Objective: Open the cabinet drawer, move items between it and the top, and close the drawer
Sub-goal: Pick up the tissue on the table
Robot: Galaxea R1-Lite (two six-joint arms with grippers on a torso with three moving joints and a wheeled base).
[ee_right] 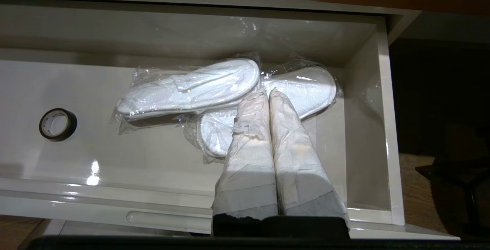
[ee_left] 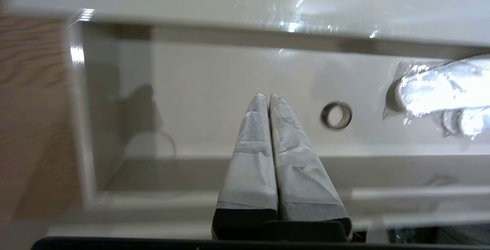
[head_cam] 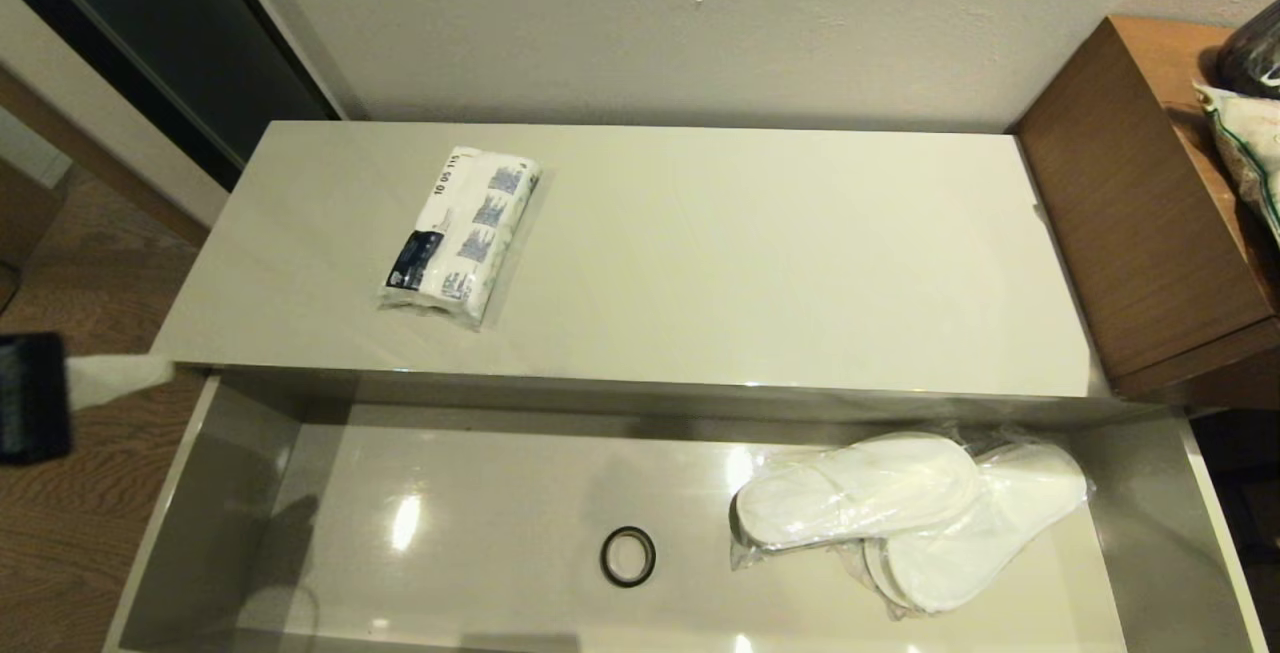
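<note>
The cabinet drawer (head_cam: pixel 170 523) is pulled out below the top (head_cam: pixel 700 263). A white tissue packet (head_cam: pixel 462 233) with blue patches lies on the left part of the top. Slippers (head_cam: pixel 900 513) sealed in clear plastic lie at the drawer's right end. My left gripper (head_cam: pixel 165 373) is shut and empty beside the cabinet's left front corner. In the left wrist view its taped fingertips (ee_left: pixel 267 97) point into the drawer (ee_left: pixel 214 89). My right gripper (ee_right: pixel 267 92), out of the head view, is shut and empty in front of the slippers (ee_right: pixel 191 89).
A small black ring (head_cam: pixel 628 556) lies in the middle of the drawer floor. A taller brown wooden unit (head_cam: pixel 1130 203) stands against the cabinet's right end, with bags (head_cam: pixel 1250 153) on it. Wood flooring (head_cam: pixel 80 533) lies to the left.
</note>
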